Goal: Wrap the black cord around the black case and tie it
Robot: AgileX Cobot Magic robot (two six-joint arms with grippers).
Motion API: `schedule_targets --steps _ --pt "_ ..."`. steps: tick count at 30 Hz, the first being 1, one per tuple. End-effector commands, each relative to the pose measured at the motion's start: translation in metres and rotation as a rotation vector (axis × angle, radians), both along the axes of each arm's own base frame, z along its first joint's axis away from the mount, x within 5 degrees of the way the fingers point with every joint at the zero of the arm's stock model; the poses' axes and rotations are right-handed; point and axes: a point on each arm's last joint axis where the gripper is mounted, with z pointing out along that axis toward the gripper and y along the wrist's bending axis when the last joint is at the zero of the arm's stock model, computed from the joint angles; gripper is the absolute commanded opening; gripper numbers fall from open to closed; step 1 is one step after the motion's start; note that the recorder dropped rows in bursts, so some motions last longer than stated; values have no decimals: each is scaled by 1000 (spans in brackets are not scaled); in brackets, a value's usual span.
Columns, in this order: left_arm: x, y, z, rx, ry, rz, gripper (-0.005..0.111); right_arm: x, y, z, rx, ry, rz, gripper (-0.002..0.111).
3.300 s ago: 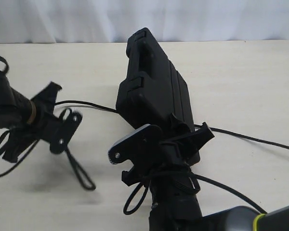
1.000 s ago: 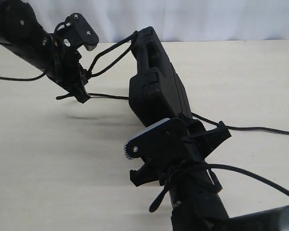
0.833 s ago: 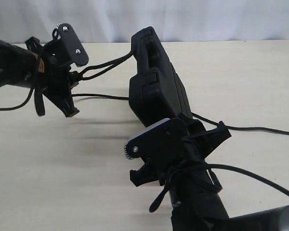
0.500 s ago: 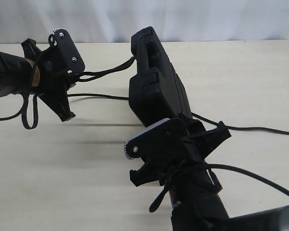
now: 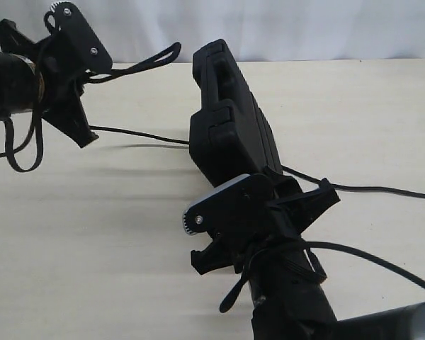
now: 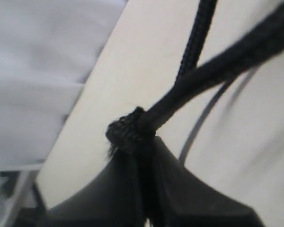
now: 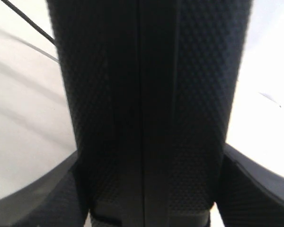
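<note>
The black case (image 5: 230, 131) stands tilted on its long edge on the table. My right gripper (image 5: 269, 190) is shut on its near end. In the right wrist view the case's dimpled edge (image 7: 146, 94) fills the space between both fingers (image 7: 33, 198). My left gripper (image 5: 91, 76) is raised at the far left, shut on the black cord (image 5: 142, 65) at its knot (image 6: 130, 132). A doubled length of cord sticks out in the air and ends just left of the case's far corner. More cord (image 5: 142, 134) lies on the table, passes under the case and comes out on the right (image 5: 361, 188).
The pale table (image 5: 92, 248) ends at a white backdrop (image 5: 304, 28) behind the case. Robot cables (image 5: 21, 152) (image 5: 372, 261) loop under my left arm and beside my right arm. A thin line of cord (image 7: 26, 21) crosses the table next to the case.
My left gripper has moved left and up with the cord. The doubled length came away from the case's far end and now hangs free. The right gripper and the case have not moved.
</note>
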Motion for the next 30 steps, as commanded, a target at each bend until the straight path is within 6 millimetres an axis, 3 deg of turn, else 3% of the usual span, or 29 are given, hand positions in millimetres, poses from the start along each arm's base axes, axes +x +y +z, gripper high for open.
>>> schedule_targets --steps 1,13,23,30 --pt "-13 -14 8 165 -218 61 0 1 0 8 13 -44 5 4" --pt "-31 -18 -19 97 -192 87 0 1 0 8 13 -44 5 4" --pt "-15 -26 -57 117 -105 118 0 1 0 7 17 -29 13 4" --pt "2 -35 -51 66 -148 146 0 1 1 6 18 -21 17 4"
